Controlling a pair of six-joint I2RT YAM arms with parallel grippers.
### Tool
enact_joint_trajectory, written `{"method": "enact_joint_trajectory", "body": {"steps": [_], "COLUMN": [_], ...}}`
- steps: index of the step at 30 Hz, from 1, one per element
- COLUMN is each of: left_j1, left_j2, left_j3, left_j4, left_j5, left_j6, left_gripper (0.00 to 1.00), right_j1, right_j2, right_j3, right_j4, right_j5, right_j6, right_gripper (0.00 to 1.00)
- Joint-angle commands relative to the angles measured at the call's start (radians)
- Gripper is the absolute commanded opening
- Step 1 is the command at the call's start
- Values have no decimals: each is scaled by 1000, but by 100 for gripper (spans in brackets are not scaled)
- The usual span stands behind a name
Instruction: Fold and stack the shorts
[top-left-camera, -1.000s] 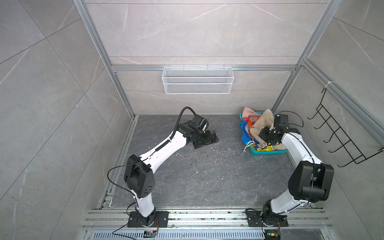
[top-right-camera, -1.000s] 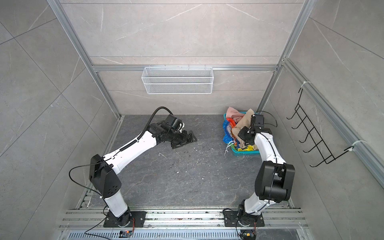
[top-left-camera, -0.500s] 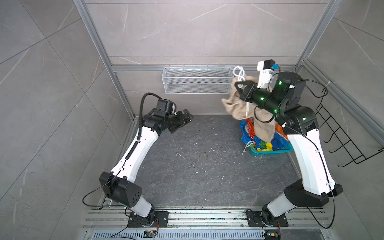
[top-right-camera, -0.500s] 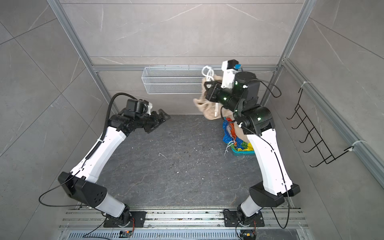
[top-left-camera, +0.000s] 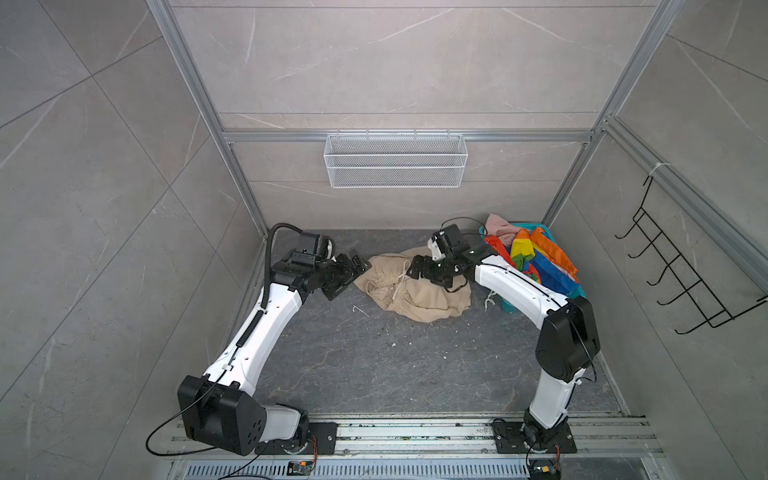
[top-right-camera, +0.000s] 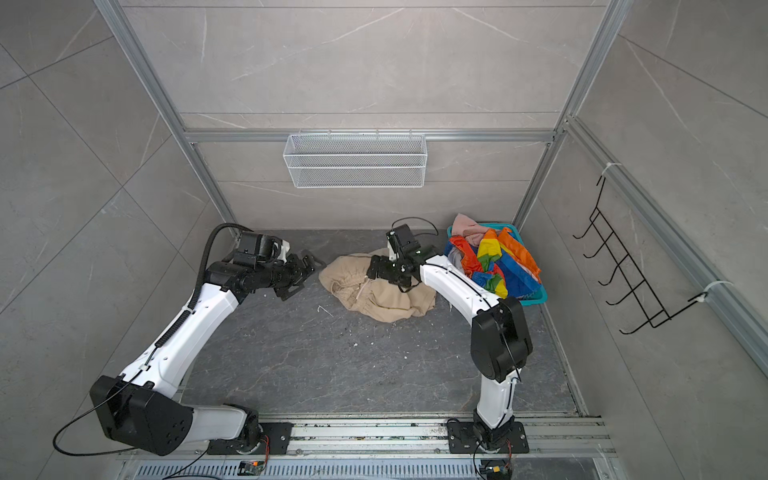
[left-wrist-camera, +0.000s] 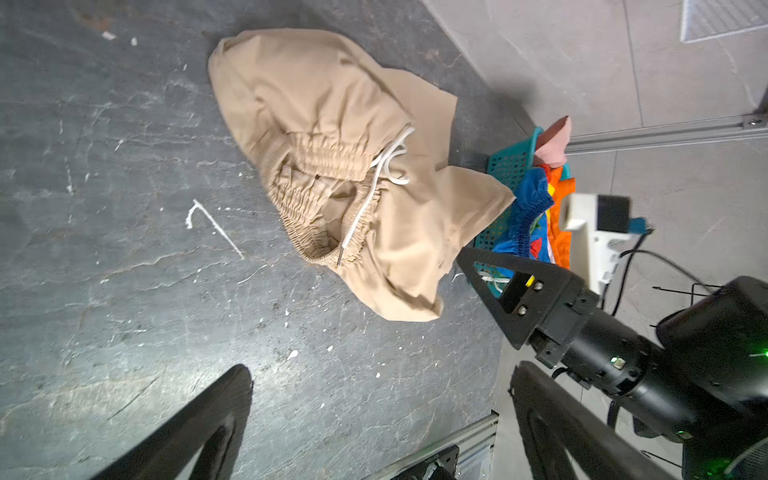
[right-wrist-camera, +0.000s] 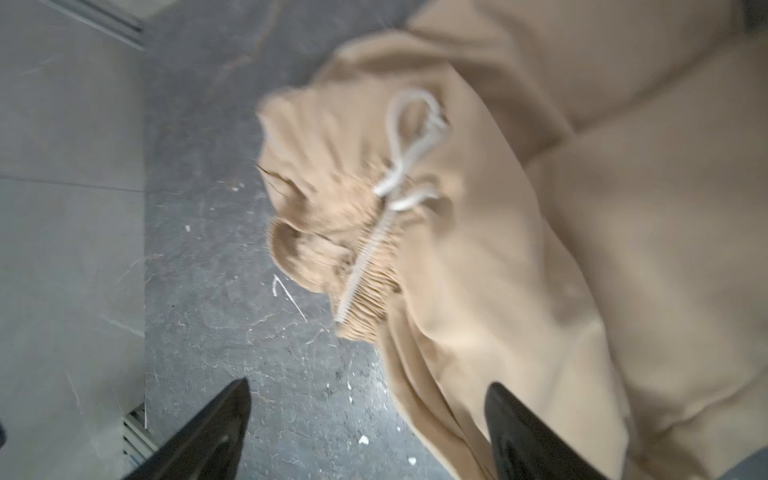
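While the right gripper (top-left-camera: 415, 270) hovers wide and empty right over the beige shorts (top-left-camera: 419, 301), the left gripper (top-left-camera: 350, 277), also wide, sits just beside their waist end. They lie crumpled on the floor (top-left-camera: 374, 365) between the arms, long axis running left-rear to right-front, waistband (left-wrist-camera: 328, 187) toward the left arm, legs toward the basket (top-left-camera: 540, 227), where the rainbow shorts (top-left-camera: 536, 259) and pink shorts (top-left-camera: 500, 227) lie.

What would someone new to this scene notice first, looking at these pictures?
The crumpled beige shorts lie on the dark floor near the back, between the open left gripper and the open right gripper, which is poised over them. At the back right corner, bright rainbow shorts are heaped in a teal basket.
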Motion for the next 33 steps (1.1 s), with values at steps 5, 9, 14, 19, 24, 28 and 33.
{"method": "enact_joint_trajectory", "body": {"steps": [5,9,14,19,24,28,33], "left_j1": [11,8,-30,-105,-158,-187,-197], "left_j2": [-35,-28,-10,104,246,362,471], "left_j3": [-93,-149,-214,-194,-136,-64,7], "left_j4": [111,142,188,187,181,170,181], "left_j5": [86,113,120,104,63,34,3], "left_j6": [-57,-88,-104,-81,-60,-40,-24], "left_gripper": [100,100,100,100,99,94,85], "right_j1": [9,9,7,7,7,7,5], "right_j2": [-154,-204,-240,-247,-256,-285,-319], "right_j3": [-268,-387,-468,-525,-572,-602,-620], "right_j4": [116,142,118,132,153,158,148], "right_j5": [8,31,93,126,124,138,151], "right_j6": [14,10,-26,-29,-27,-35,-48], "right_gripper": [99,99,98,96,96,98,99]}}
